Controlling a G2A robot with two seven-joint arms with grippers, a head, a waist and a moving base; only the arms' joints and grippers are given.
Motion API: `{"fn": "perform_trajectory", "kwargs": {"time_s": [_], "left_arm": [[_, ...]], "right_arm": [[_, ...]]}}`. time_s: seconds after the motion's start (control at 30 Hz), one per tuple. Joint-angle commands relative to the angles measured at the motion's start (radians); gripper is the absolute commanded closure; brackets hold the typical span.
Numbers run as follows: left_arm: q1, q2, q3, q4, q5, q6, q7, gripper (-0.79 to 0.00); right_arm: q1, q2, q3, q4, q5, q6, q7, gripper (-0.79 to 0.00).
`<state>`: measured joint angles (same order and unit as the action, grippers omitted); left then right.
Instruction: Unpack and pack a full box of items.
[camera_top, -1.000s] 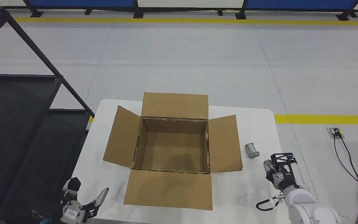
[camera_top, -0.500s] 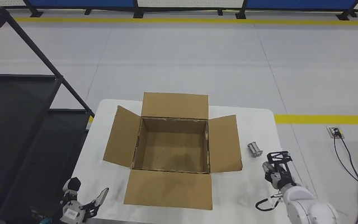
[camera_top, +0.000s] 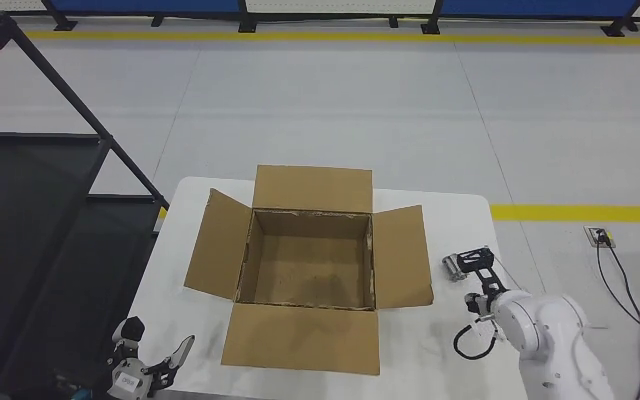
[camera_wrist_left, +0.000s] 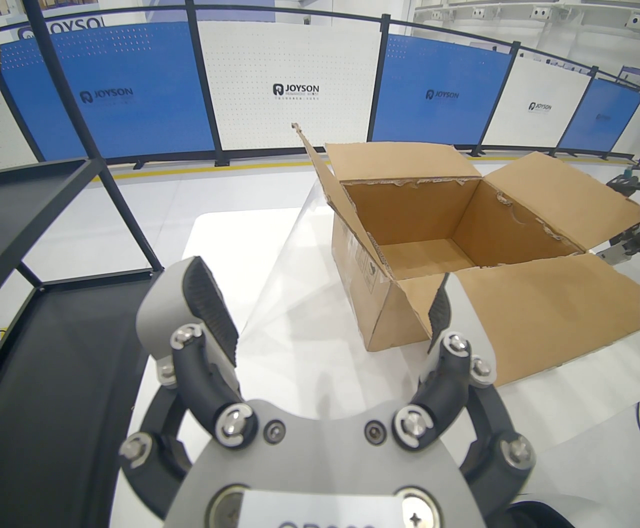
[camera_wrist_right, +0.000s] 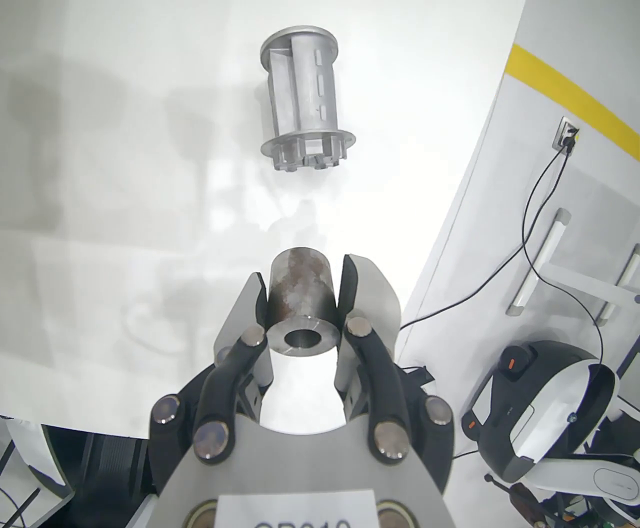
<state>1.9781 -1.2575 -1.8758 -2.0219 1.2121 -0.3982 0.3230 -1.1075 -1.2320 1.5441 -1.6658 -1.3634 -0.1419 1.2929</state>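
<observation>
**A:** What was the right arm carrying?

**B:** A short steel sleeve (camera_wrist_right: 299, 295), rust-mottled and bored through its middle. It was pinched between the two fingers of the right tool (camera_wrist_right: 305, 277), over the white bench (camera_top: 420, 340) at the right middle of the top view. I could not tell whether it touched the surface.

**A:** What lay around it?

**B:** A grey flanged spool (camera_wrist_right: 305, 100) lay on its side on the bench, near the sleeve but apart from it. To their left, at the centre of the top view, stood the cardboard box (camera_top: 312, 188). Its four flaps were folded outward and its floor was bare cardboard.

**A:** And the other arm?

**B:** The left tool (camera_wrist_left: 320, 292) sat at the lower left of the top view, fingers spread wide and holding nothing, well apart from the box.

**A:** Which step was this?

**B:** Probably the turn between unpacking and packing, with the sleeve either about to join the spool or bound for the box. Setting it down called for lowering it clear of the spool before opening. Packing it called for lifting it over the right-hand flap.
</observation>
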Motion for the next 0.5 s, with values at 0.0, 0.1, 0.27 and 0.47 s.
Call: {"fn": "perform_trajectory", "kwargs": {"time_s": [0.0, 0.1, 0.27, 0.47], "left_arm": [[0.000, 0.000, 0.000, 0.000, 0.000, 0.000, 0.000, -0.785], [0.000, 0.000, 0.000, 0.000, 0.000, 0.000, 0.000, -0.785], [0.000, 0.000, 0.000, 0.000, 0.000, 0.000, 0.000, -0.785], [0.000, 0.000, 0.000, 0.000, 0.000, 0.000, 0.000, -0.785]], "right_arm": [[0.034, 0.001, -0.002, 0.057, 0.024, -0.015, 0.013, 0.000], [0.071, 0.002, -0.006, 0.121, 0.045, -0.029, 0.014, 0.000], [0.126, 0.003, -0.026, 0.214, 0.057, -0.032, 0.019, 0.000], [0.163, 0.005, -0.047, 0.260, 0.067, -0.044, 0.034, 0.000]]}}
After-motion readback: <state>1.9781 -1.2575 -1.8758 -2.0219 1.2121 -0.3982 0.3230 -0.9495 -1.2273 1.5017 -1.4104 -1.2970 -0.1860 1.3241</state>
